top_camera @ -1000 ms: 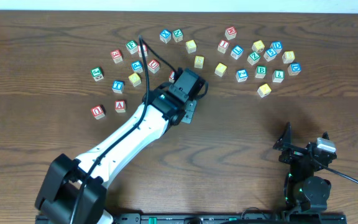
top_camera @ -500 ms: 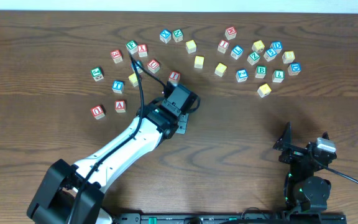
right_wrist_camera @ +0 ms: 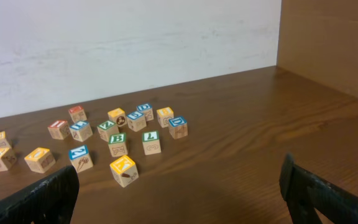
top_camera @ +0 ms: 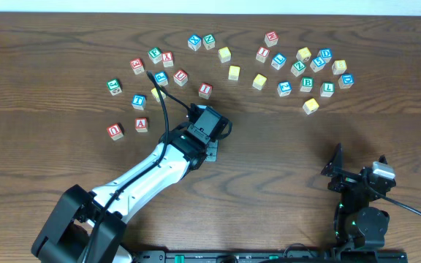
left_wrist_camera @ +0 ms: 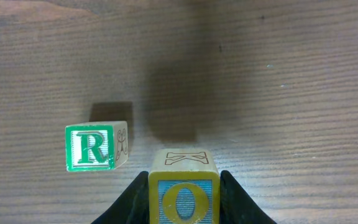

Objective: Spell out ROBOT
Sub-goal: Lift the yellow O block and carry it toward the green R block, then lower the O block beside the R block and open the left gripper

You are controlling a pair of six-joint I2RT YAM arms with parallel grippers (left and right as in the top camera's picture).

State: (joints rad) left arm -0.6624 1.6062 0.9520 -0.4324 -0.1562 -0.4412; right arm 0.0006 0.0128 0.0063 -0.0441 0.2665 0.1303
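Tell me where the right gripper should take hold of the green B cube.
Come from straight above and pinch the green B cube by its left and right side faces. It sits flat, and the gaps to the blue-lettered cube and the L cube look wider than the one to the green-lettered cube behind it.

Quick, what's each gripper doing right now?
Left gripper: closed on the O cube.
Right gripper: open, holding nothing.

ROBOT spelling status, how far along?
Done: R cube sits alone on open table. In hand: left gripper clamps an O cube beside it. Left: B cube, T cube and a second O, maybe a yellow cube, all among the scattered blocks. Right gripper open, parked.
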